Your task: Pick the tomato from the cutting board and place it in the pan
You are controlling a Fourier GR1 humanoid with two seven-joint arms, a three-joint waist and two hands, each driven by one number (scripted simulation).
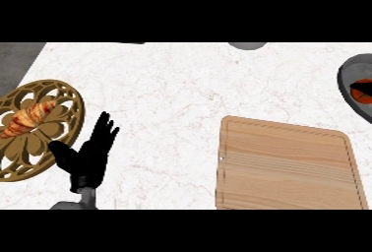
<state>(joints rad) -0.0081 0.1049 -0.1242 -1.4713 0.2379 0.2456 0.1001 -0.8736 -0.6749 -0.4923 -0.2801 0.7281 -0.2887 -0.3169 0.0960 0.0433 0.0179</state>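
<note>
The tomato (362, 93) is seen in the grey pan (347, 74) at the view's right edge, where both are partly cut off by the frame; a dark patch shows on the tomato's red-orange skin. The wooden board (291, 167) is laid on the marble counter (167, 88) below and left of the pan, apart from it. The left hand (91, 156) is held open at the lower left, fingers straight and pointing up, nothing in it. Just beside it, a brown openwork plate (69, 96) is set, with a croissant (27, 118) on it.
</note>
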